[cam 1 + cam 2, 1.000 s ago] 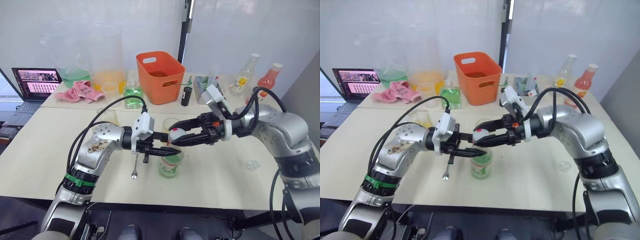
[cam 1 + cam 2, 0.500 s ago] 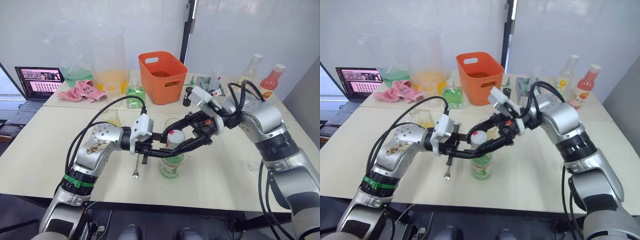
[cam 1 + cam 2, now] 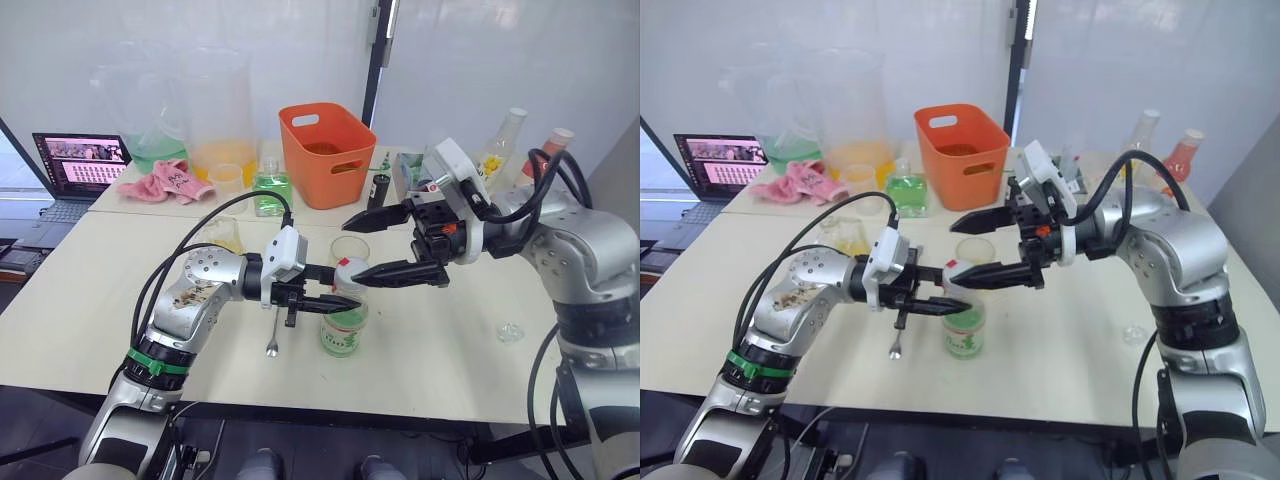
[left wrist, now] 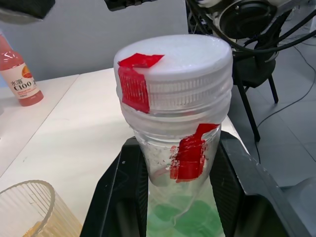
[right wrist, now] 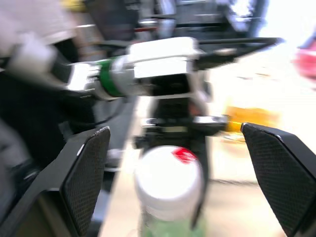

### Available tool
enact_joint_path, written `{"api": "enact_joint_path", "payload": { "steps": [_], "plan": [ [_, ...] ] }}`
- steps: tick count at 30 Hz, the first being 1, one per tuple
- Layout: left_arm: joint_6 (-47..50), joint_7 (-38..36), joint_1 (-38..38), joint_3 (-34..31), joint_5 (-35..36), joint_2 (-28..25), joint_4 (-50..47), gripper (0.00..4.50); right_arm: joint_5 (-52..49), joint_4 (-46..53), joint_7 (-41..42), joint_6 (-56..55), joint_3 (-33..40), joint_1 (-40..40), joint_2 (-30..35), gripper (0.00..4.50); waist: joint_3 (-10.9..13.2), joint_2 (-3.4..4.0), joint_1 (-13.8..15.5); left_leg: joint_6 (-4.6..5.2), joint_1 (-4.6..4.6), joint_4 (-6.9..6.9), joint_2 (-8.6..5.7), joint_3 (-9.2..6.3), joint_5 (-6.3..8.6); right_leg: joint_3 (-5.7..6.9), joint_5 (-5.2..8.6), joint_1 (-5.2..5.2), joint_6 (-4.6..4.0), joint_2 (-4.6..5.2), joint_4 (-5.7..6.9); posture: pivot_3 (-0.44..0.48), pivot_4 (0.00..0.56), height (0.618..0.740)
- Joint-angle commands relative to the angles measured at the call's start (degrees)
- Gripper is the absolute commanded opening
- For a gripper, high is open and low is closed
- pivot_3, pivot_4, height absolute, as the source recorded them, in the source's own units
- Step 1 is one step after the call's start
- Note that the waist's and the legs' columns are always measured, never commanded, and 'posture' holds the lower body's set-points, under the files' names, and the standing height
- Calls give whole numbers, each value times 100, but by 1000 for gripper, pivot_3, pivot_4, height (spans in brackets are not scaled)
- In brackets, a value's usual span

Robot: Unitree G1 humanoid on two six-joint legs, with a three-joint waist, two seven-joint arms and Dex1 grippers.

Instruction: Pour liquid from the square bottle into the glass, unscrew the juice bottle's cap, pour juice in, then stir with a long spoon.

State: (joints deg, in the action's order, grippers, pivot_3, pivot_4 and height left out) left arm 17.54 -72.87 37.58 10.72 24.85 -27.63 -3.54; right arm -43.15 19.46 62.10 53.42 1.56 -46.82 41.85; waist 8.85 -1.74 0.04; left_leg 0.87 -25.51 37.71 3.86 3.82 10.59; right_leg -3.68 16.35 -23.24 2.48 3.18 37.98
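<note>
1. A pale table (image 3: 90, 300) fills the frame below a white wall, with an orange basket (image 3: 322, 152) at upper centre.
2. The juice bottle (image 3: 344, 322), cap (image 3: 348, 270) on, stands at centre, clamped by the left gripper (image 3: 340, 290); the right gripper (image 3: 378, 243) gapes wide just above.
3. The glass (image 3: 349, 247) behind holds yellowish liquid.

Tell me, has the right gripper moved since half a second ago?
Yes. The right gripper has opened wider and risen a little, still at the cap of the juice bottle.

Bright even indoor light, soft shadows, right wrist view heavily motion-blurred (others sharp)
</note>
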Motion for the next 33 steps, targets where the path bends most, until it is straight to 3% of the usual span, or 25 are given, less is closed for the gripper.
{"api": "enact_joint_path", "payload": {
  "steps": [1,8,16,26,33],
  "plan": [
    [-74,118,17,-40,-105,-36,-24,1310,-690,1484,-1649,1012,889,530,-107,4475,0,0,2,0,0,-1,0,0,0,0,0,0,0,1,-2,0,150,739],
    [-47,176,57,-4,-126,20,-8,1310,-2212,2809,-4291,2026,1716,1289,-638,4475,0,0,-27,-6,1,1,0,1,-6,-5,2,7,2,1,-15,0,150,739],
    [-86,126,237,57,-153,79,180,1310,-3467,2988,-6367,1761,1436,1468,-413,4475,0,-1,-37,-5,0,1,-2,1,-7,-8,2,12,4,4,-29,0,150,739],
    [-98,68,396,102,-174,115,323,1310,-4387,2829,-7868,949,564,1396,-15,4475,0,-1,-57,-4,-3,0,-2,0,-7,-8,3,12,5,4,-33,0,150,739],
    [-38,84,426,124,-165,119,298,1310,-4641,2774,-8353,484,236,1364,254,4475,0,-1,-55,-4,-5,0,-2,0,-7,-9,3,12,6,5,-35,0,150,739]
  ]
}}
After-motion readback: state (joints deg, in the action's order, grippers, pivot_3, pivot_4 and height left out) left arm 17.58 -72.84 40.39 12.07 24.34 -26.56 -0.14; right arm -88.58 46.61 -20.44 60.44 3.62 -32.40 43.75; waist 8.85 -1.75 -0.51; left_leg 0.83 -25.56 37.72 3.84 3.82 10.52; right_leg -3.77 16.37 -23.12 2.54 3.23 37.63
